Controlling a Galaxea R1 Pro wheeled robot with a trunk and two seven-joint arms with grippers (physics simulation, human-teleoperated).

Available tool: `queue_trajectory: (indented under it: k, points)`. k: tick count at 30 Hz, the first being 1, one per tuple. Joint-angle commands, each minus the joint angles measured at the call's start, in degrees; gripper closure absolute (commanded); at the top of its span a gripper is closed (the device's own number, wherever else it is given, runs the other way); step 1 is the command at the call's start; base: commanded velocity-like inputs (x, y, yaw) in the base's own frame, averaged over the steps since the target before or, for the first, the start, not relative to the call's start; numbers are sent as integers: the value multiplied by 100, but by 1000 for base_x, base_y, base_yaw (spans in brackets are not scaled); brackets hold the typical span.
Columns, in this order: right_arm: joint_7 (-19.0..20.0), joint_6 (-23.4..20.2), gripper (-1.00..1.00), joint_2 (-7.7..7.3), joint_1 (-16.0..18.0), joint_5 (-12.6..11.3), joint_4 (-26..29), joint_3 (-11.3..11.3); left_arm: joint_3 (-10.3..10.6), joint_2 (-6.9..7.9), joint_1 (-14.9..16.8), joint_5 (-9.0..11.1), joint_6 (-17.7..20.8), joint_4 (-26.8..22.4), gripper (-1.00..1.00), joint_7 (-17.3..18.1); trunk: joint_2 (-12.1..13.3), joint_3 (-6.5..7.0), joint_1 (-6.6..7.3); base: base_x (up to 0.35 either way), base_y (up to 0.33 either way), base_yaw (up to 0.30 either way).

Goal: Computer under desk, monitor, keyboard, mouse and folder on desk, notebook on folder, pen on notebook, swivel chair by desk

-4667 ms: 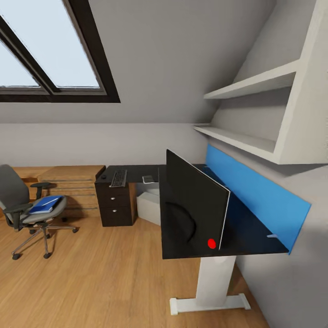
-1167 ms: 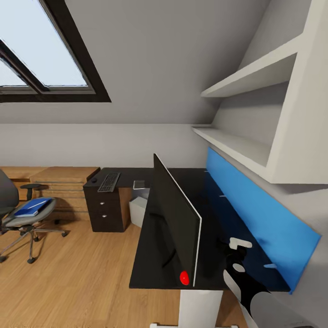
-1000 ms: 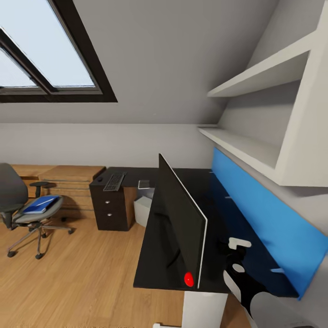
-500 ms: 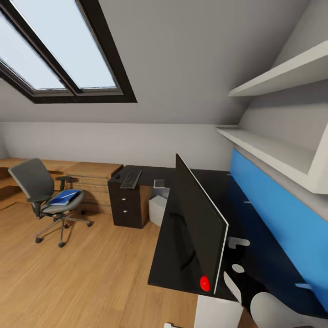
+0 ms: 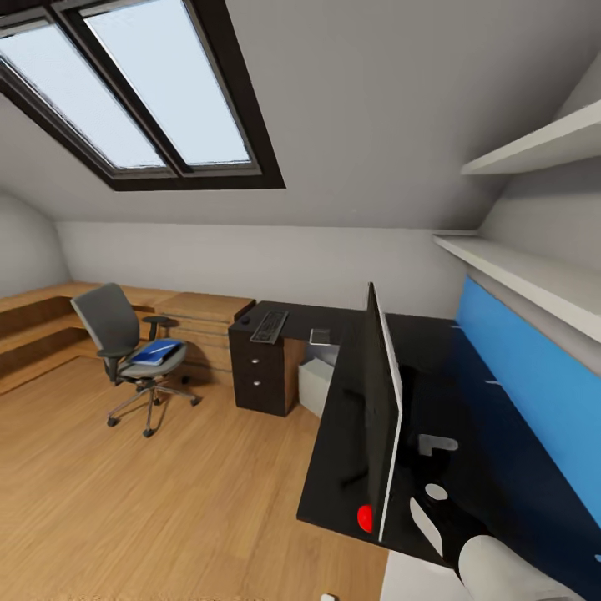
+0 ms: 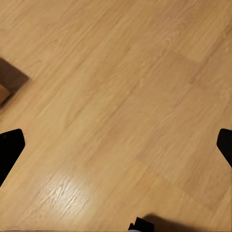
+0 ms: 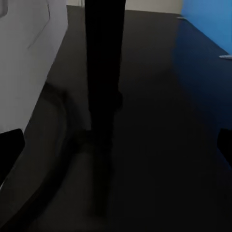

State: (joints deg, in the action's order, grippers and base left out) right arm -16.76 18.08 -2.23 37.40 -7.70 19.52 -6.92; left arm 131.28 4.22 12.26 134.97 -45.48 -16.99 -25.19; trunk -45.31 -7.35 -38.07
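The monitor (image 5: 377, 417) stands edge-on on the counter (image 5: 467, 401) (glossy black); both end effectors gape, empty: left (image 6: 116, 145), right (image 7: 116, 145).

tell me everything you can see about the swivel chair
The swivel chair stands upright on the wood plank floor at the head view's left, apart from the black desk and in front of the low wooden shelves and drawers. It has a grey upholstered back and seat, dark armrests and a chrome star base on casters. The seat faces roughly toward the desk. A bright blue folder lies flat on the seat. Nothing else touches the chair.
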Motion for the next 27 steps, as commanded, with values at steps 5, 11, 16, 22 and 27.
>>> queue_trajectory:
  k: [5,11,16,22,27]
  points:
    - [-20,20,-100,-1,4,-60,0,-55,40,7,13,-5,-21,-23,-100,-56,-8,-9,-2,0,0,248]
    - [-20,20,-100,3,4,-64,3,-55,38,8,13,-11,-22,-23,-100,-56,-8,-9,-2,0,0,248]
    - [-20,24,-100,4,4,-65,7,-55,38,4,13,-14,-18,-23,-100,-56,-8,-9,-2,0,0,248]
    - [-20,28,-100,4,3,-65,8,-55,38,4,13,-14,-20,-23,-100,-53,-8,-9,-2,0,0,248]
    - [-20,29,-100,4,4,-65,8,-55,38,1,13,-14,-20,-23,-100,-52,-8,-9,-2,0,0,248]
